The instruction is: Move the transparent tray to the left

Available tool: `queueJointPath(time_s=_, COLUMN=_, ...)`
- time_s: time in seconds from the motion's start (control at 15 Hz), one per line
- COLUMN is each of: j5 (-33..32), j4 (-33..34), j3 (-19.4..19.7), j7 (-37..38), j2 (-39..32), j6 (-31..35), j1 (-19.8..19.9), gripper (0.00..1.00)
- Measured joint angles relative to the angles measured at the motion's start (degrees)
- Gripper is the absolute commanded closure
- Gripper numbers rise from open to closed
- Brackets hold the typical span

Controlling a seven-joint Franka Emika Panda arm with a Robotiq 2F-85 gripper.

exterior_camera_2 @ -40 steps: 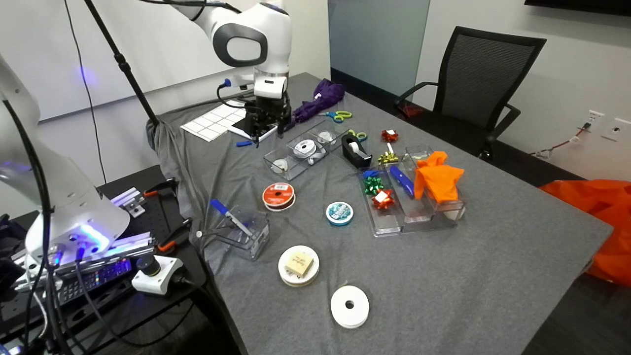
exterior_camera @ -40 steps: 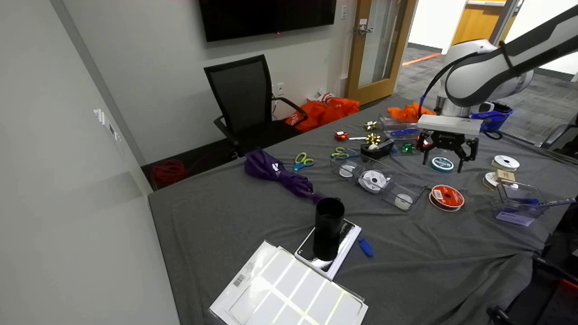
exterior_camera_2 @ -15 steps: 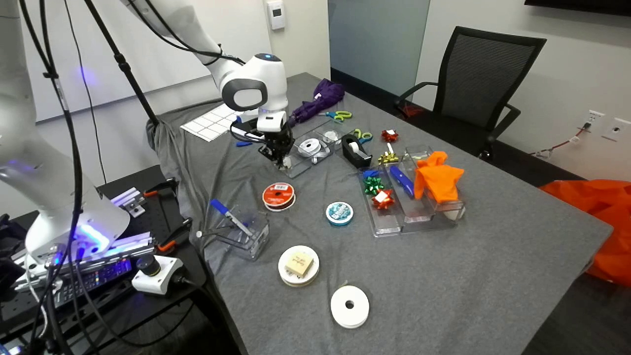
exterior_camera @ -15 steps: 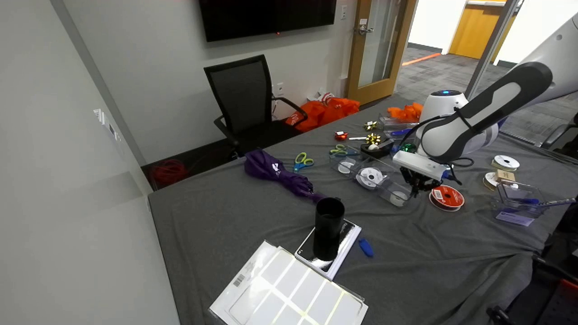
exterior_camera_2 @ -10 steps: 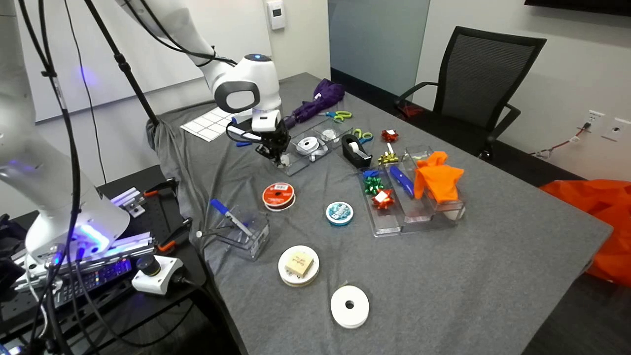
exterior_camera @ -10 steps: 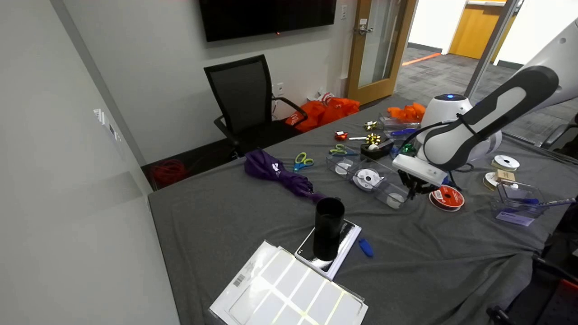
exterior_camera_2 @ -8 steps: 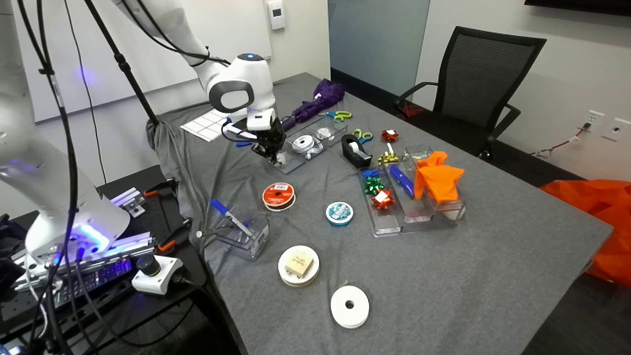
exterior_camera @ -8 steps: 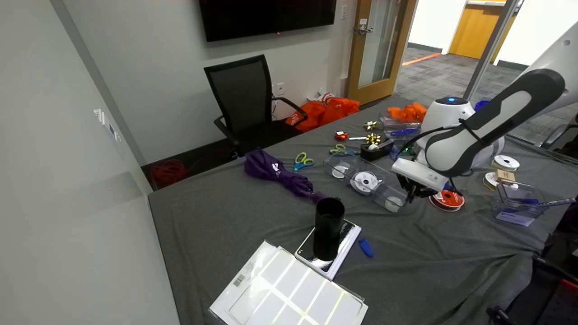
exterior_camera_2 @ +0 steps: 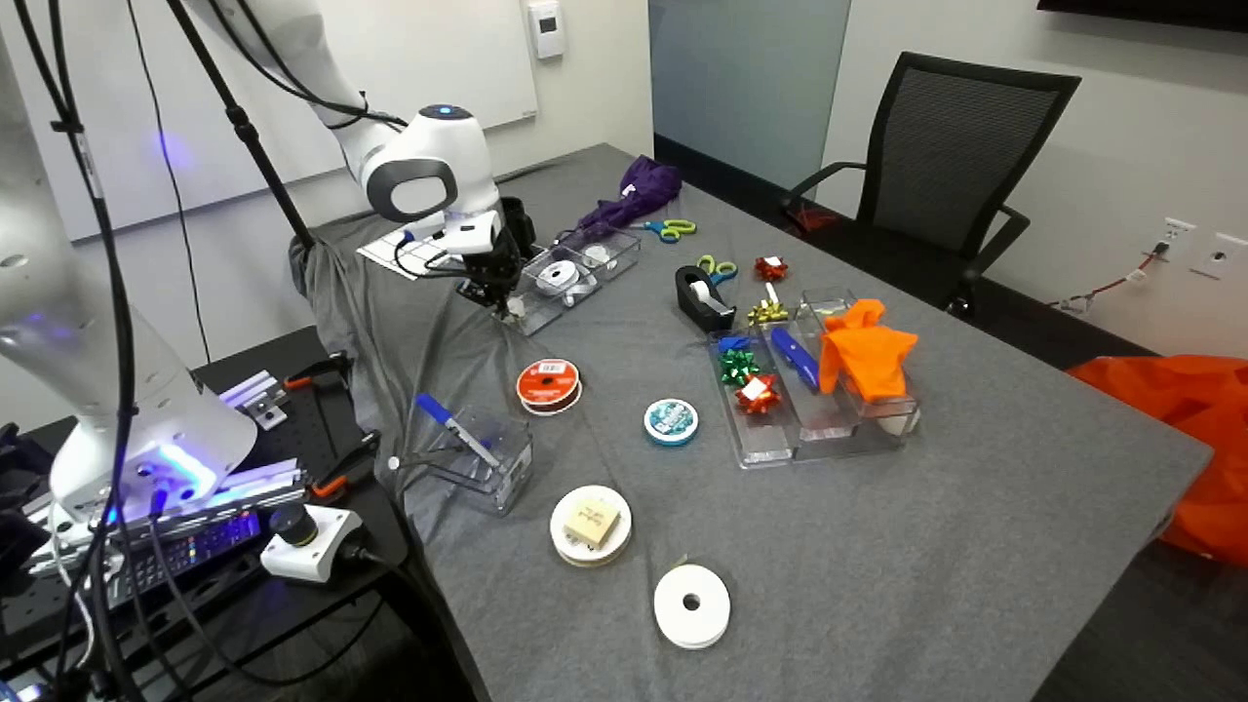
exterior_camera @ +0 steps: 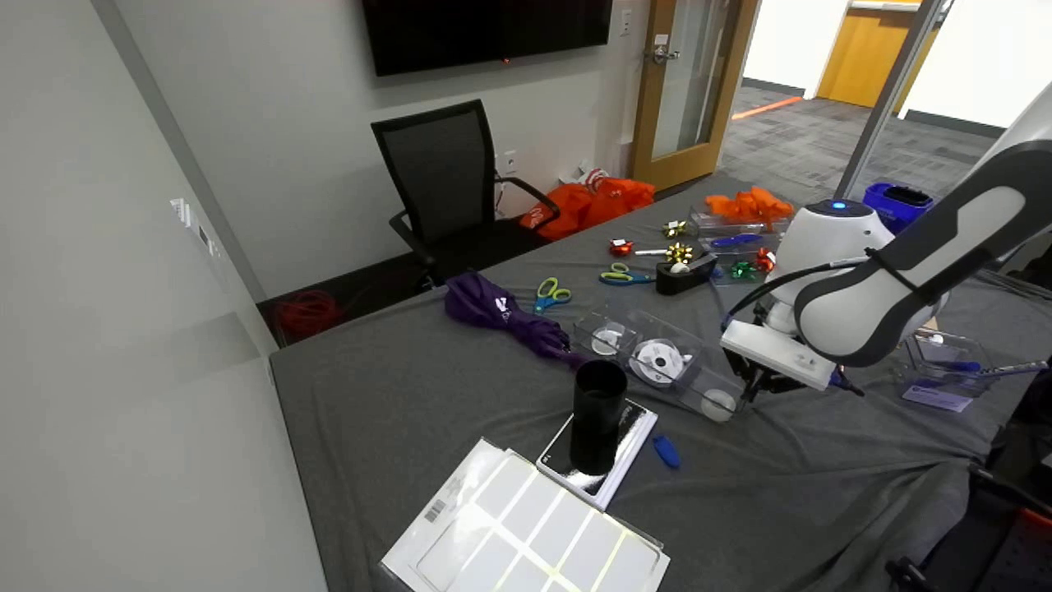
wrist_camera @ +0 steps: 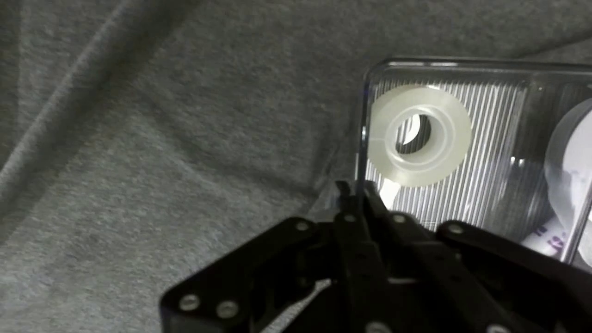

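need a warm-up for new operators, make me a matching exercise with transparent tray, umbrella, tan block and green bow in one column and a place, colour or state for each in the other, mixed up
1. transparent tray
2. umbrella
3. tan block
4. green bow

A. purple
B. in a clear organizer
C. end wall between the jaws
D. on a white spool

Pairs: 1-C; 2-A; 3-D; 4-B

The gray cloth-covered table (exterior_camera_2: 936, 556) carries a clear tray (wrist_camera: 483, 185), one end in the gripper (wrist_camera: 356, 187). Near the gripper lies a red spool (exterior_camera_2: 548, 384); farther off, a tape dispenser (exterior_camera: 675, 281) and an umbrella (exterior_camera: 493, 310); well apart, a white spool (exterior_camera_2: 712, 614).
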State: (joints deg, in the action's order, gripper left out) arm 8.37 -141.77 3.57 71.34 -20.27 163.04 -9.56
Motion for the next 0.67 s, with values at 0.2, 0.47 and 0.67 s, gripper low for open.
queueJointPath(time_s=0.2, j5=3.93, j4=-2.83, j3=-2.3, j7=0.03, j2=2.1, j6=-1.46, j1=-0.01, gripper=0.99)
queueJointPath(time_s=0.47, j5=11.18, j4=-4.67, j3=-5.42, j7=0.05, j2=4.36, j6=-5.71, j1=0.6, gripper=0.99)
queueJointPath(time_s=0.67, j5=15.7, j4=-4.98, j3=-6.68, j7=0.03, j2=5.66, j6=-9.14, j1=1.39, gripper=0.69)
